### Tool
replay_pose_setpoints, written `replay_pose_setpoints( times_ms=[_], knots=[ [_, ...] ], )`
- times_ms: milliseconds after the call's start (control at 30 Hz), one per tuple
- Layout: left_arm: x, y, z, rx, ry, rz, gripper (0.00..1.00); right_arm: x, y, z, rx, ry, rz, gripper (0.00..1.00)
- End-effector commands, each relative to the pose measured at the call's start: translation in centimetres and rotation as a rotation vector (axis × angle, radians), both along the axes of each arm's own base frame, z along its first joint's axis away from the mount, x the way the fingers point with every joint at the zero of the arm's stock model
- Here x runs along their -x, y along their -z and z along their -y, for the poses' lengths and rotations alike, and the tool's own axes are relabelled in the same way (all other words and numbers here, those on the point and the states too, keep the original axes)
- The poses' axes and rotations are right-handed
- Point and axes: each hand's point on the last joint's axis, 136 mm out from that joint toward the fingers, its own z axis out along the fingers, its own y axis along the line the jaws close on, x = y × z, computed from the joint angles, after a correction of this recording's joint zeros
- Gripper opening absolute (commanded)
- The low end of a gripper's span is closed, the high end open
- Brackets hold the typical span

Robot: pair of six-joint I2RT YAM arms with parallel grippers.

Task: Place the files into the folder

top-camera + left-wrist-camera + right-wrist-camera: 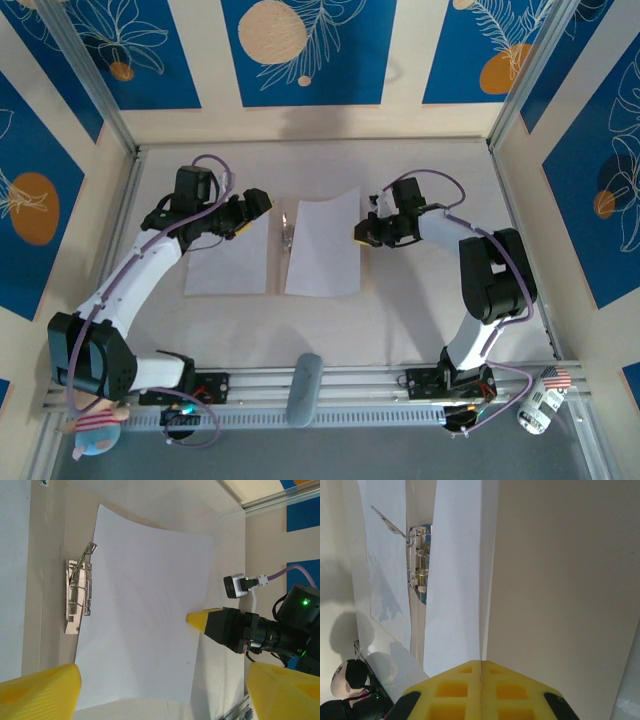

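Top external view: right sheet pinched at its edge, folder open beneath

Top external camera shows two plain white rectangular sheets of thin paper, the left sheet [228,265] and the right sheet [322,250], lying side by side about the middle of the tabletop [420,330]. Between them runs a strip of the thin tan cardboard folder [276,270], which seems to lie opened flat under both, with its silver metal clip mechanism [287,232] on the spine. Each sheet thus appears to rest on a panel already, though neither is under the clip.

The right gripper [362,235] has its yellow fingers pressed together on the right sheet's outer edge. That edge rides up and the sheet bows, probably so it can be drawn toward the spine. The left gripper [252,208] hangs spread wide and empty over the left sheet's far inner corner, near the clip, likely ready to steady paper or work the clip.

The tabletop is pale cream and matte, close in tone to the folder, with an aluminium rail [350,380] along its near edge. Walls of blue panels [300,50] with white leaf drawings and orange discs enclose the other three sides.
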Motion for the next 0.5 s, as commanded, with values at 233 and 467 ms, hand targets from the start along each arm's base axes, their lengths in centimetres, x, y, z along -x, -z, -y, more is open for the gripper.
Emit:
replay_pose_setpoints(
  times_ms=[233, 467],
  knots=[
    [-0.1, -0.5, -0.1, 0.005, 0.019, 0.011, 0.86, -0.7, -1.8, -1.2, -0.015, -0.124, 0.11, 0.0],
    [0.0, -0.2, -0.1, 0.004, 0.024, 0.006, 0.86, -1.0, -1.6, -2.0, 0.033, -0.195, 0.144, 0.0]
  ],
)
